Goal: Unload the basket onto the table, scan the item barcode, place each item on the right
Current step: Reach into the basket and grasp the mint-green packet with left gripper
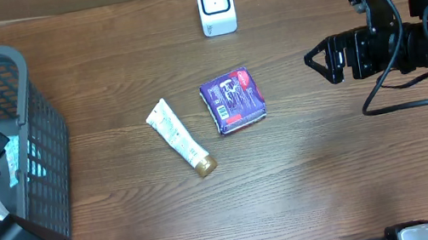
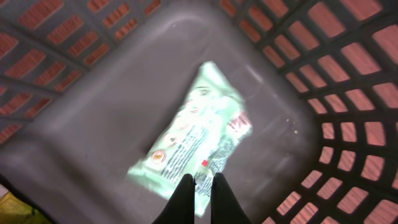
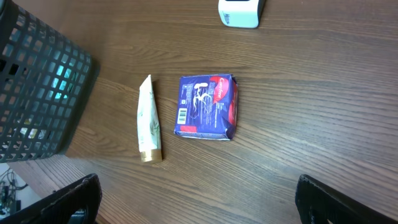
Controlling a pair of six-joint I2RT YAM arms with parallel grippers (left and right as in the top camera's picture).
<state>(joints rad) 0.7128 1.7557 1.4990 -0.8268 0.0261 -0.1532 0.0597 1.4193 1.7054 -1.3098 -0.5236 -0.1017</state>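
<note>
Green packet (image 2: 193, 137) lies flat on the floor of the basket (image 2: 323, 93), straight ahead of the left gripper (image 2: 202, 194). It is blurred, print unreadable, no barcode to be made out. Left jaws are narrow, nearly together, and are empty above the packet's near edge; only the two dark fingertips (image 2: 183, 200) show, the rest is cut off at the frame bottom. From overhead the left gripper is visible inside the basket, with a pale patch of the packet showing through the mesh wall. Right gripper (image 1: 316, 59) hangs wide and holds nothing; in its wrist view the fingers (image 3: 68, 202) sit at the bottom corners, partly cropped. Ahead of it between the fingers lies a blue pack (image 3: 206, 107), barcode strip on its left edge. A tube (image 3: 148, 118) lies just beside that, further left. White scanner (image 3: 239, 12) is beyond, cut by the top edge.
</note>
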